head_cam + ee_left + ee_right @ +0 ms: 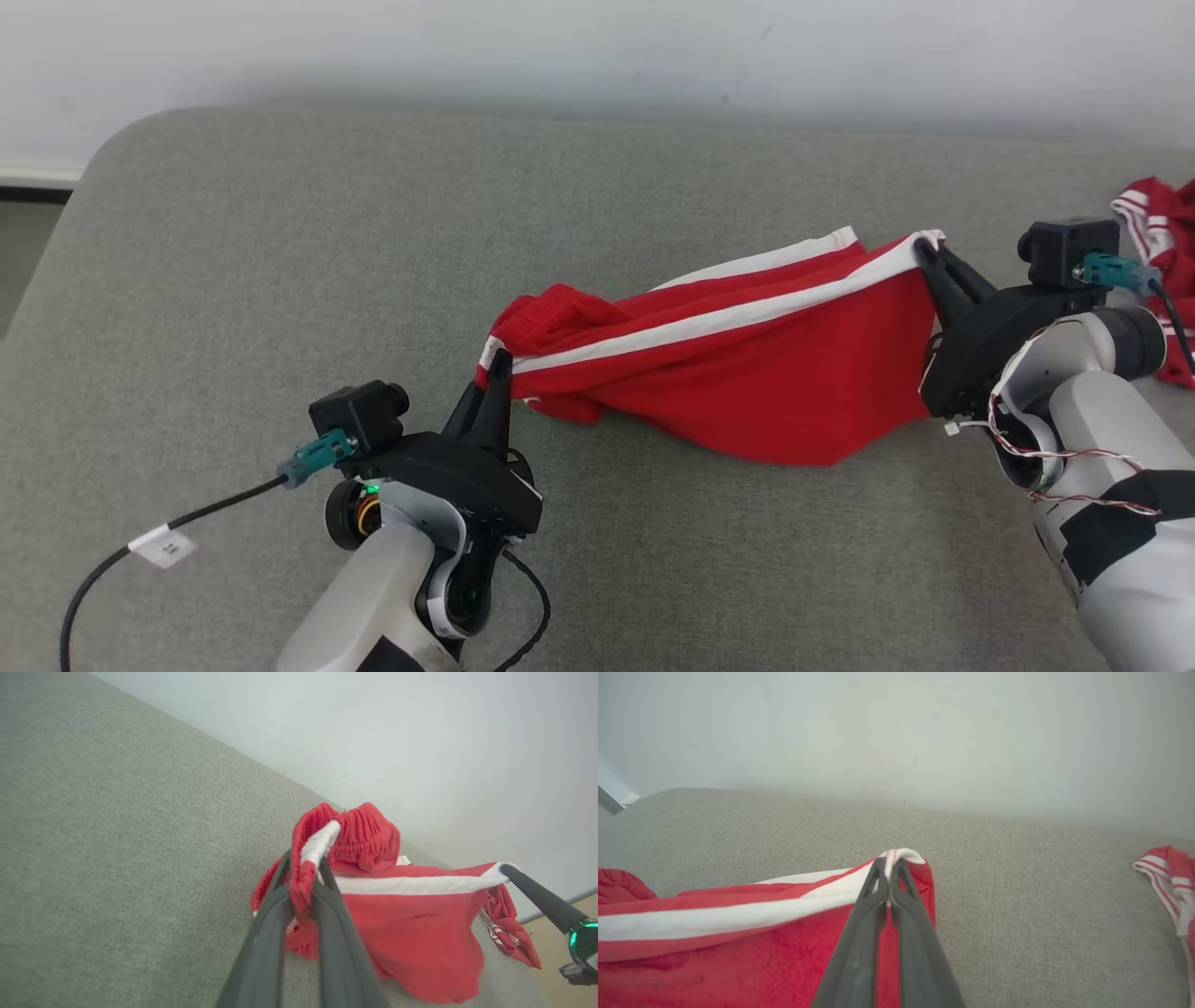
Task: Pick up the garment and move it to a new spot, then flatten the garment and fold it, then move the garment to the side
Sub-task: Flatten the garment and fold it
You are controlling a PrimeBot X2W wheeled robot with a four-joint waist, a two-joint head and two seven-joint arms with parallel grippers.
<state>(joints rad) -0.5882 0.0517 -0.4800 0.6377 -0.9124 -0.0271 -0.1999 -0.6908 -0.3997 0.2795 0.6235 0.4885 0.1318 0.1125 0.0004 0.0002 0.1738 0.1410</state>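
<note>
A red garment (747, 373) with white side stripes hangs stretched between the two grippers above a grey cushion (233, 280) that runs up to a pale wall (560, 47). The left gripper (499, 359) is closed down on the bunched, ribbed waistband end. In the left wrist view its two dark fingers (266, 933) pinch a fold of red cloth and white stripe between them, with only that fold keeping them apart. The right gripper (924, 247) is fully closed on the opposite corner, where the white stripe turns over at the hem; in the right wrist view its tips meet on that corner. The striped top edge runs fairly taut from one gripper to the other, rising toward the right in the head view, while the rest of the cloth sags below it in a loose belly down to the cushion. Whether the lowest part rests on the cushion or hangs just clear cannot be told. A second red and white garment (1167, 233) lies crumpled on the cushion at the far right, beyond the right arm and apart from the held one.
</note>
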